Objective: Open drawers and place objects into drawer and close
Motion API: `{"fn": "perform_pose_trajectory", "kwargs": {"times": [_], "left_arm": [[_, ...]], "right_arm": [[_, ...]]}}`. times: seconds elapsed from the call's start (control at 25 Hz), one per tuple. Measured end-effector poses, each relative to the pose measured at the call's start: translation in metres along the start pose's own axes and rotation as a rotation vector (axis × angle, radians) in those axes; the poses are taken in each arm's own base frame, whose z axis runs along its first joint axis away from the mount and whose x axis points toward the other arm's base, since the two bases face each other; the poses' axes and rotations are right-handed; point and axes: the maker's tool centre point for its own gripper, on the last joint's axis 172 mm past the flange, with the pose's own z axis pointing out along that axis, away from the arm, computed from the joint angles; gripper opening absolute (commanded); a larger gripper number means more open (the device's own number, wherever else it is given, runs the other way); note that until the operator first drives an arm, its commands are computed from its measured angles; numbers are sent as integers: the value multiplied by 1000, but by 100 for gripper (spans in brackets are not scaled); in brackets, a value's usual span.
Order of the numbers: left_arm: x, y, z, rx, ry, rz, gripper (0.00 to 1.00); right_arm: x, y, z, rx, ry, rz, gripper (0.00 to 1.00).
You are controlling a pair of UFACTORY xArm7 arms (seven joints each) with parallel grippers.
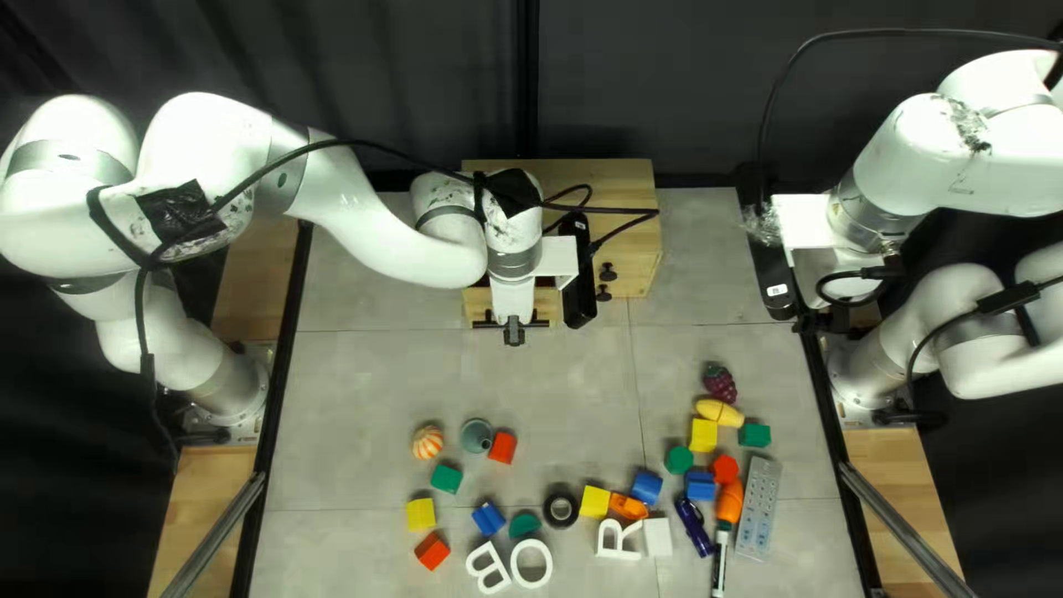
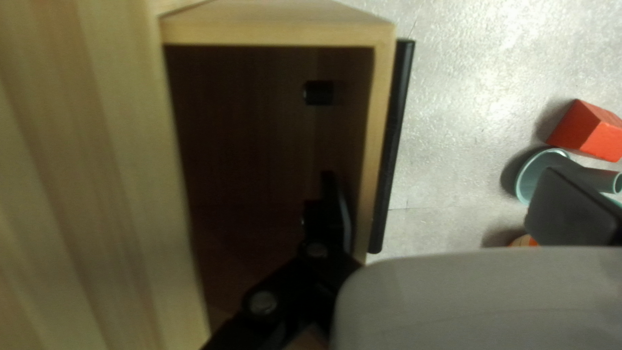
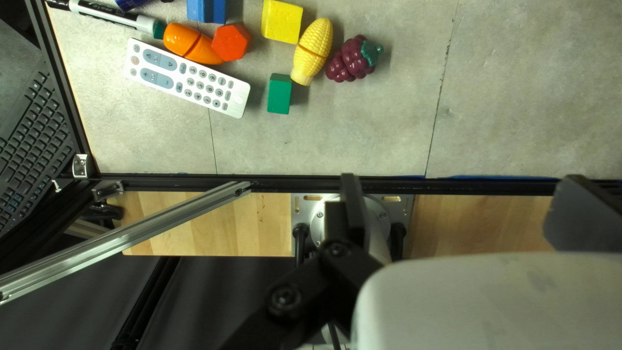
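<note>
- You get the open drawer's (image 2: 278,34) inside in your left wrist view; the top left view mostly hides it beneath your arm.
- Your left gripper (image 1: 514,330) is wide open, straddling the drawer's handle (image 2: 391,149); your right gripper (image 1: 817,321) gapes too.
- That drawer holds a small black piece (image 2: 319,93).

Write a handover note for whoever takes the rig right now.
Left gripper: open, one finger inside the open drawer, the other outside, beyond its black handle.
Right gripper: open, holding nothing, near the table's right edge.
Red block, teal cup, corn and grapes: on the table.
Done: that drawer is open; no toys or blocks visible inside.
To do: place objects, close it. Knobbed drawers look shut.
</note>
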Motion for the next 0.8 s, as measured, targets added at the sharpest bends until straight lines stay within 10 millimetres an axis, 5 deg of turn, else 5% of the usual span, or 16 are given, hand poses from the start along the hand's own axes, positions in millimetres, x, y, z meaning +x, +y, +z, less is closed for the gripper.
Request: {"fn": "perform_pose_trajectory", "kwargs": {"times": [0.8], "left_arm": [[1, 15, -2, 4, -25, 15, 100]], "right_arm": [[0, 0, 0, 0, 0, 0, 100]]}}
